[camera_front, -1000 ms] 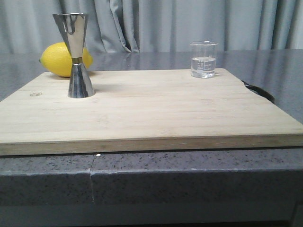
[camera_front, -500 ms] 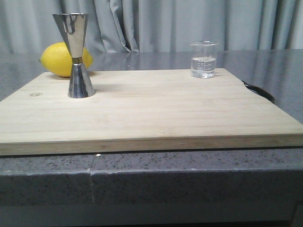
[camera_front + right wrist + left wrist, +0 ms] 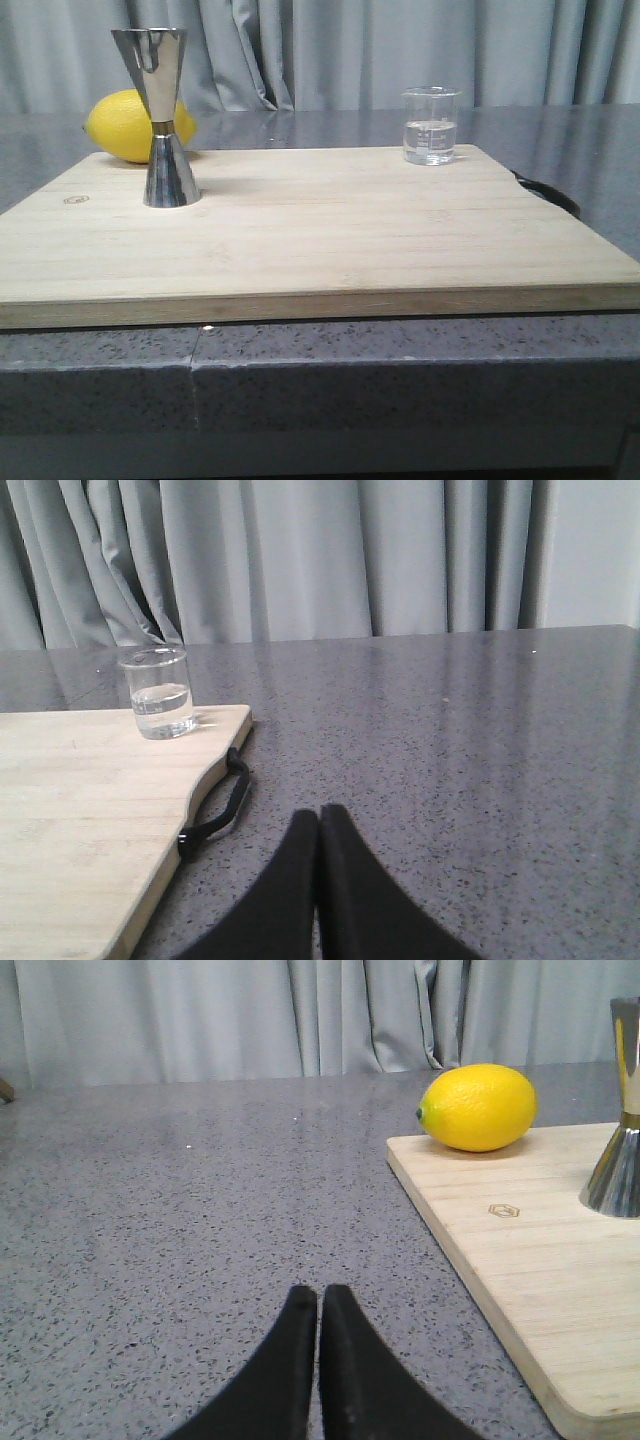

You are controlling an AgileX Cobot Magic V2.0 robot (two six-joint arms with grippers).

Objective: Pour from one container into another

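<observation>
A small clear glass beaker (image 3: pixel 431 126) holding some clear liquid stands upright at the far right corner of the wooden board (image 3: pixel 300 240); it shows too in the right wrist view (image 3: pixel 160 692). The tall steel jigger (image 3: pixel 165 120) stands upright on the board's left side, and its edge shows in the left wrist view (image 3: pixel 618 1130). My left gripper (image 3: pixel 318 1295) is shut and empty over the grey counter, left of the board. My right gripper (image 3: pixel 319 815) is shut and empty over the counter, right of the board. Neither gripper appears in the front view.
A yellow lemon (image 3: pixel 135 125) lies behind the jigger at the board's far left corner (image 3: pixel 478 1107). A black strap loop (image 3: pixel 218 805) hangs off the board's right edge. Grey speckled counter (image 3: pixel 200 1210) surrounds the board; grey curtains hang behind.
</observation>
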